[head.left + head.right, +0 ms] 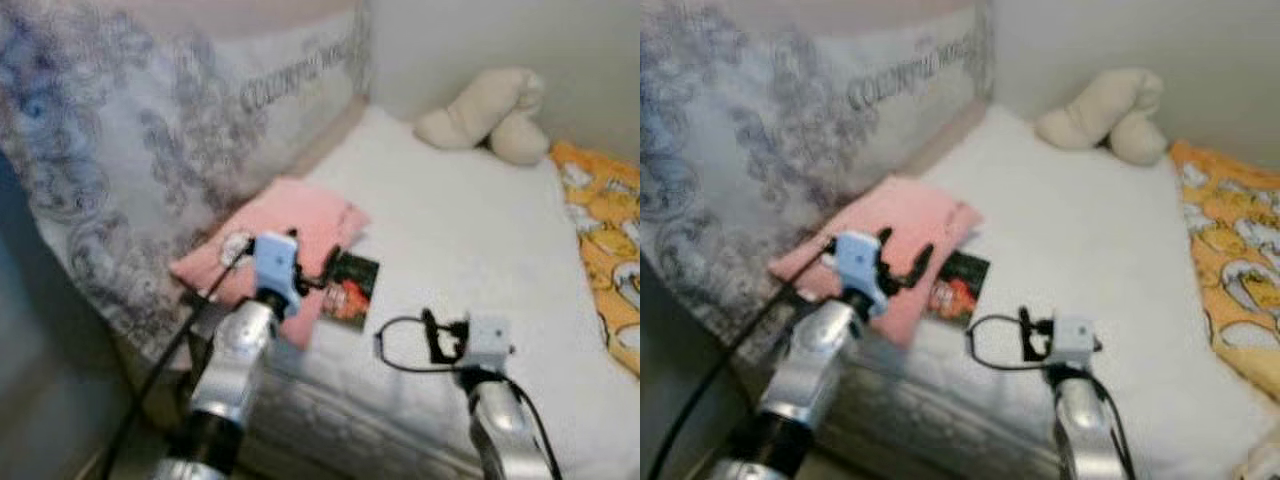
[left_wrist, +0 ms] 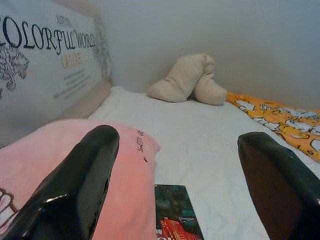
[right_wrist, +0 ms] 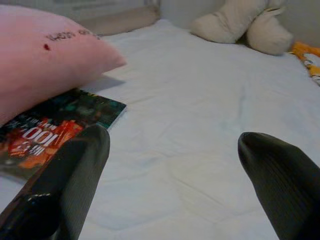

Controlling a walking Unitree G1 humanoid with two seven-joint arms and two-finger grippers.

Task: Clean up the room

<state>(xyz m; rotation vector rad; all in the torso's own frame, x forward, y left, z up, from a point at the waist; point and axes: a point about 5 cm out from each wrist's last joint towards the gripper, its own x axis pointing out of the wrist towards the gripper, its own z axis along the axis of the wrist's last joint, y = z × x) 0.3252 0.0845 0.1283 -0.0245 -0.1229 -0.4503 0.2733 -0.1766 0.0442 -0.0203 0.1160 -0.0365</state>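
Left eye view: a book [image 1: 352,288] with a dark green and red cover lies flat on the white bed [image 1: 470,230], one edge tucked just under a pink pillow [image 1: 280,245], which serves as the landmark here. The left pincer [image 1: 318,270] hovers over the pillow's near corner, fingers spread wide and empty, just beside the book. The right pincer [image 1: 405,345] hangs wide and empty too, further from the pillow, on the book's far side.

Right eye view: the book's long axis runs away from the robot, along the pillow's edge. A cream plush toy [image 1: 1105,115] sits well beyond the pillow by the wall, an orange blanket [image 1: 1230,260] beside it.

Left wrist view: the book lies low between the spread fingers [image 2: 75,185], against the pillow.

Right wrist view: the book lies off toward one finger [image 3: 65,185], partly under the pillow.

The left arm looks nearer, so it likely takes the book.
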